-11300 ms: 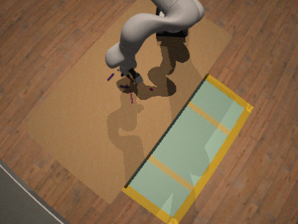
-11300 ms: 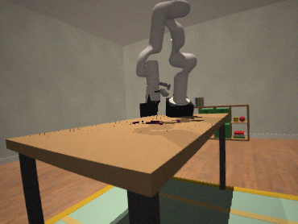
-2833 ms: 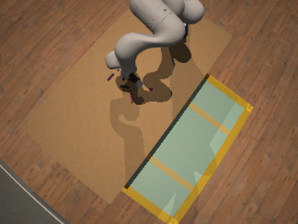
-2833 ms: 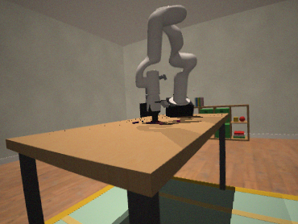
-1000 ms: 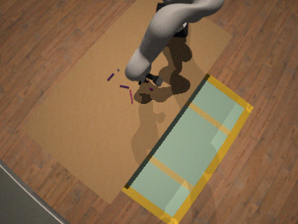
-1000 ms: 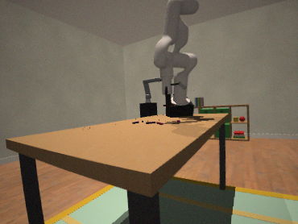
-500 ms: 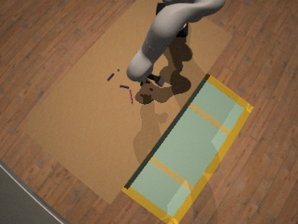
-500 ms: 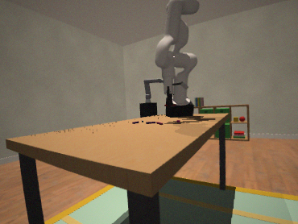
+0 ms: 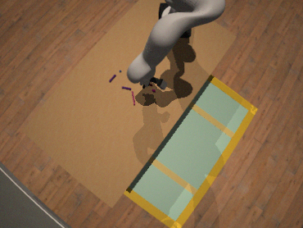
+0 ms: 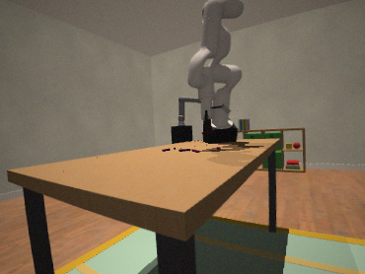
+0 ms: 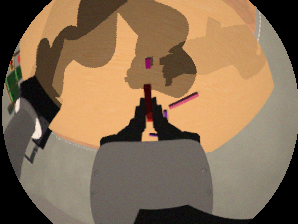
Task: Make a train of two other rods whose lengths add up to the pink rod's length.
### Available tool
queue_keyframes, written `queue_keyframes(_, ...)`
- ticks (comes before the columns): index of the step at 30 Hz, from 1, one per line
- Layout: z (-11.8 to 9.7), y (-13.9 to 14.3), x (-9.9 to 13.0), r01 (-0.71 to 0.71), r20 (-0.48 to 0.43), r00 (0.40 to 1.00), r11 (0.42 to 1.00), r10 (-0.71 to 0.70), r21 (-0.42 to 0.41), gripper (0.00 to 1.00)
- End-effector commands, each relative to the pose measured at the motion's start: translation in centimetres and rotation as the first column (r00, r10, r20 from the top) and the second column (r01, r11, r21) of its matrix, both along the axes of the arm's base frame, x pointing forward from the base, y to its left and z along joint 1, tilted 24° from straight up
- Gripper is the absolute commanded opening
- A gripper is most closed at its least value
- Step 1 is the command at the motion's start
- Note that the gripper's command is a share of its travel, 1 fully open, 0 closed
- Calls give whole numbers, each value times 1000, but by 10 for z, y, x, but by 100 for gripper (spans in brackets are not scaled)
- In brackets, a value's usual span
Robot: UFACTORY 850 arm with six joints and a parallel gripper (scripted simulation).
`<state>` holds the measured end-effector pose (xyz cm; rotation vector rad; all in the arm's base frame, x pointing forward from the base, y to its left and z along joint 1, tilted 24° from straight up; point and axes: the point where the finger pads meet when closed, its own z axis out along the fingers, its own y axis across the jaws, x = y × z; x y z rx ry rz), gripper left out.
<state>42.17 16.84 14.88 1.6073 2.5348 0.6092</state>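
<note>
Passing from the pink rod (image 9: 133,98) (image 10: 195,151) (image 11: 184,100) at left in the top view to the gripper (image 9: 150,84) (image 10: 206,130) (image 11: 148,104), clenched on the red rod (image 9: 151,85) (image 10: 209,132) (image 11: 148,94), then the magenta rod (image 9: 153,91) (image 10: 218,148) (image 11: 148,63) at right; likely to knock magenta askew if lowered too close

We note plain grey-green walls (image 10: 79,79) meeting in a corner, a wood-plank floor (image 9: 53,37) (image 10: 321,197), a brown table (image 9: 74,123) (image 10: 113,182) on dark legs, a pale green mat (image 9: 180,135) (image 10: 316,246) edged in yellow, and a low wooden shelf (image 10: 304,148) holding green bins.
</note>
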Motion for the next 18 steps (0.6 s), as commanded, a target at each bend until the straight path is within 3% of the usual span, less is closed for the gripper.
queue_keyframes(1,-22,7,8,3,16,1000,1000,-3,3,4)
queue_keyframes(12,-56,18,19,3,16,1000,1000,-3,3,4)
queue_keyframes(18,-62,20,20,3,16,1000,1000,-3,3,4)
